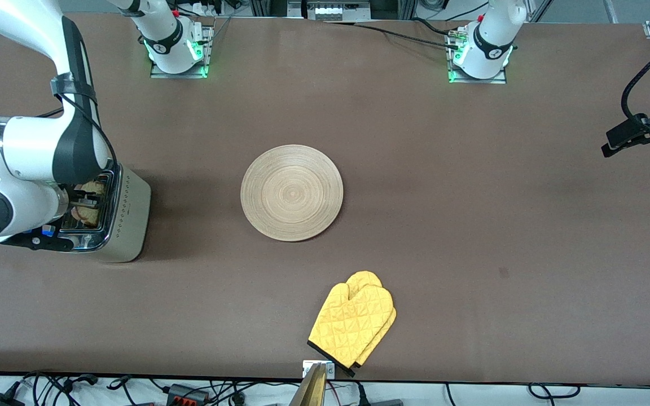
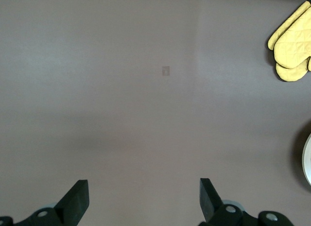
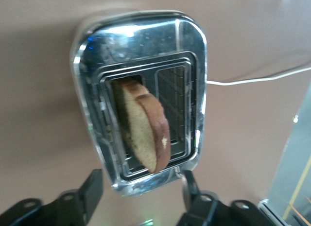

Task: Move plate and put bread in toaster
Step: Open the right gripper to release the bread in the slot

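Brown bread (image 3: 146,126), one slice, stands tilted in one toaster (image 3: 141,97) slot

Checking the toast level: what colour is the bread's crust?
Darker brown around a light tan face; the bread shows best in the right wrist view.

White rounded arms (image 1: 20,152) with black joint bands, black cables, green-lit bases (image 1: 178,62).

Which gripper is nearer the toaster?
Right. The right gripper hangs just over the toaster, jaws open, with the bread standing in a slot. The left gripper waits over bare table at the left arm's end.
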